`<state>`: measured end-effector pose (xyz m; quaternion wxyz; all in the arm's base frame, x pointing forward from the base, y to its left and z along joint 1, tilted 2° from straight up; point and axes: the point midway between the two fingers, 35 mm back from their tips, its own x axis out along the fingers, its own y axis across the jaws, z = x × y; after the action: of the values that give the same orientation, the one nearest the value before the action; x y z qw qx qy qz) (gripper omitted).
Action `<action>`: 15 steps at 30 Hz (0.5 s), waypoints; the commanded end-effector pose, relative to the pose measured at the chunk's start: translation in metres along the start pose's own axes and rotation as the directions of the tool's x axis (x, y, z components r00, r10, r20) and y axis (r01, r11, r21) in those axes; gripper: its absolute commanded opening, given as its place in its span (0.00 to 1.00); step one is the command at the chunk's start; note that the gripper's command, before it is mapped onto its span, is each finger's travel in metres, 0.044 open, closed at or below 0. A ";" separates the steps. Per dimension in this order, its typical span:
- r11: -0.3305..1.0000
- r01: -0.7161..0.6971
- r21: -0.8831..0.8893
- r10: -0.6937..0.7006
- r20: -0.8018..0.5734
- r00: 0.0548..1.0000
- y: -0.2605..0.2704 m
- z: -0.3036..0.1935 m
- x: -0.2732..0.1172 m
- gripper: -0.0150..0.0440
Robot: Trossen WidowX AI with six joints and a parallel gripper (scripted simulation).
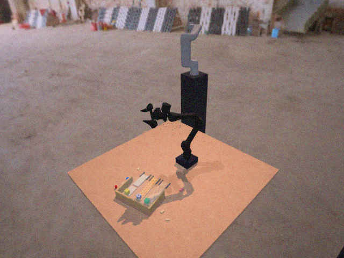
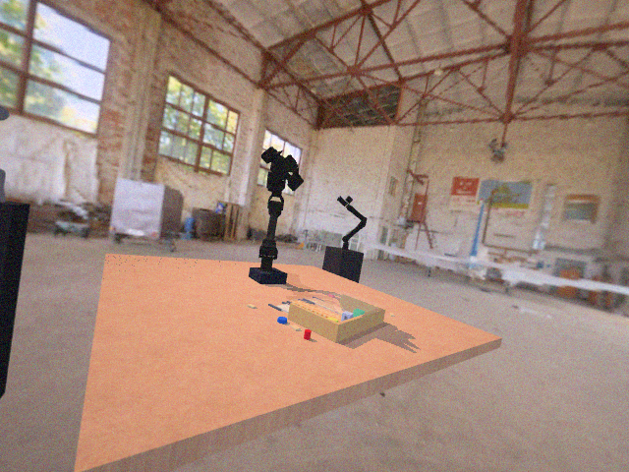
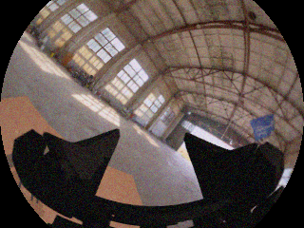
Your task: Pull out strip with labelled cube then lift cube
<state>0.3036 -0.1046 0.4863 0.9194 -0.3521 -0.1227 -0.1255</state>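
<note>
The shallow wooden tray [image 1: 133, 203] [image 2: 312, 325] holds three strips side by side, with dark bars at their arm-side ends. The labelled cube [image 1: 138, 196] [image 2: 347, 315], white and blue, sits at the far end of the middle strip [image 1: 149, 186], which is orange with a dotted pattern. A yellow cube [image 1: 127, 191] is at the pale strip [image 1: 141, 180], which looks stepped or split. A green cube [image 1: 147, 200] [image 2: 358, 312] is at the beige patterned strip [image 1: 158, 191]. Any breaks in the middle and beige strips are too small to tell. My gripper [image 1: 142, 115] [image 3: 152, 135] is open and empty, high above the table.
A red cylinder [image 1: 116, 186] [image 2: 307, 333] and a blue piece [image 1: 127, 178] [image 2: 282, 320] lie beside the tray. A pink piece [image 1: 181, 190] and small beige blocks [image 1: 162, 212] [image 1: 137, 168] lie around it. A black pedestal [image 1: 193, 97] with a grey arm stands behind the table.
</note>
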 end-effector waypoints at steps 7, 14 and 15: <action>0.891 -0.206 0.405 0.327 -0.255 0.910 0.140 -0.072 -0.019 0.93; 0.757 -0.225 0.613 0.539 -0.392 0.746 0.236 -0.110 -0.067 0.93; 0.747 -0.223 0.626 0.557 -0.407 0.724 0.245 -0.114 -0.073 0.93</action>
<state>0.3371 -0.0090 0.2608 0.9836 -0.0737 0.1639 0.0147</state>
